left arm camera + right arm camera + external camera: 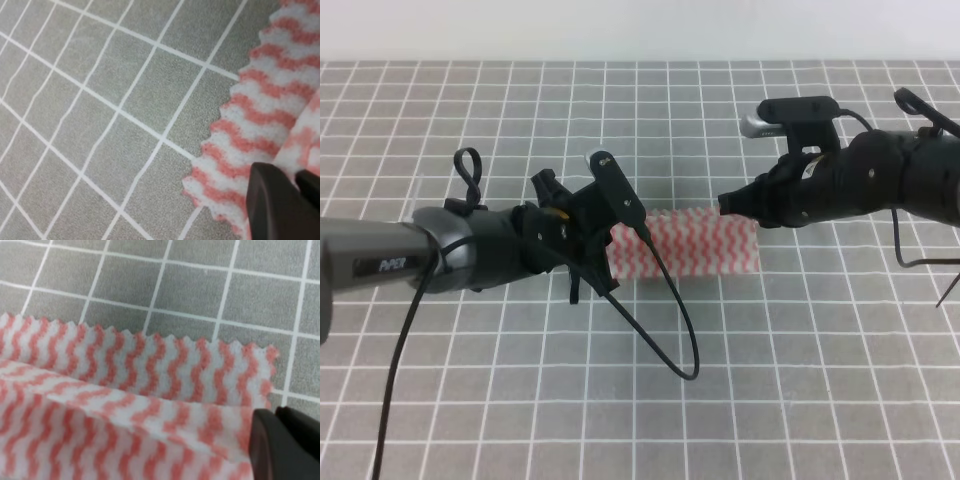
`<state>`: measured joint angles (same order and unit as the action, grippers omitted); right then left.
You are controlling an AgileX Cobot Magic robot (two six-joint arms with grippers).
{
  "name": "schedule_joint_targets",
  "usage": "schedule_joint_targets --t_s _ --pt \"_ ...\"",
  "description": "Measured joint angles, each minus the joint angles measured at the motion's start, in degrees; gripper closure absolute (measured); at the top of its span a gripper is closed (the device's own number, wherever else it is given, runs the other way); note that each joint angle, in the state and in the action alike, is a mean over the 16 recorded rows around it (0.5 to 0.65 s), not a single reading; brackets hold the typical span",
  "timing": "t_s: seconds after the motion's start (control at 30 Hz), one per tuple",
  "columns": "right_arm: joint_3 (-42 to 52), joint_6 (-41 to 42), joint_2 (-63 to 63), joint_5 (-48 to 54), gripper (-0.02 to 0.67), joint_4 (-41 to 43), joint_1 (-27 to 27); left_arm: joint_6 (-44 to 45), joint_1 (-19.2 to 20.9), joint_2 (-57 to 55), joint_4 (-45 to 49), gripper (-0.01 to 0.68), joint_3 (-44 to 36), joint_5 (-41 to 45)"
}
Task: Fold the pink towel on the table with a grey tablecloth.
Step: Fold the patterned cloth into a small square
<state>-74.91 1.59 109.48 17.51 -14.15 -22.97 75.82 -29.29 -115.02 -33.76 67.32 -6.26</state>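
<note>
The towel (692, 242) is lying near the middle of the table (800, 380), already doubled into a strip, with one arm at each short end. In both wrist views an upper layer is sitting over a lower one whose pinked edge is showing beyond it. The left gripper (612, 235) is working at the strip's left end; in its wrist view two dark fingers (280, 210) are standing close together with the upper layer's corner running in between them, so it seems to be pinching that layer. The right gripper (728, 203) is meeting the right end, and its fingers (280, 445) likewise appear nearly closed on the upper layer's corner, though the contact itself is hidden. My guess is that they are carrying the top edge over to finish the fold. Doing it well means moving both ends at the same pace and height, keeping the cloth lightly taut between them, lining the upper edge with the lower zigzag edge, and releasing only once the layer is lying flat.
</note>
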Motion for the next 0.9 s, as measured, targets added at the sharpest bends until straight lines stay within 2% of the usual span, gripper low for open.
schedule_joint_targets --t_s 0.67,0.9 --pt "0.0 0.0 1.4 -1.7 0.664 -0.5 0.0 0.0 0.1 -1.0 0.0 0.665 0.0 -1.3" --pt "0.0 0.0 1.4 -2.5 0.652 -0.5 0.0 0.0 0.0 -1.5 0.0 0.594 0.0 -2.5"
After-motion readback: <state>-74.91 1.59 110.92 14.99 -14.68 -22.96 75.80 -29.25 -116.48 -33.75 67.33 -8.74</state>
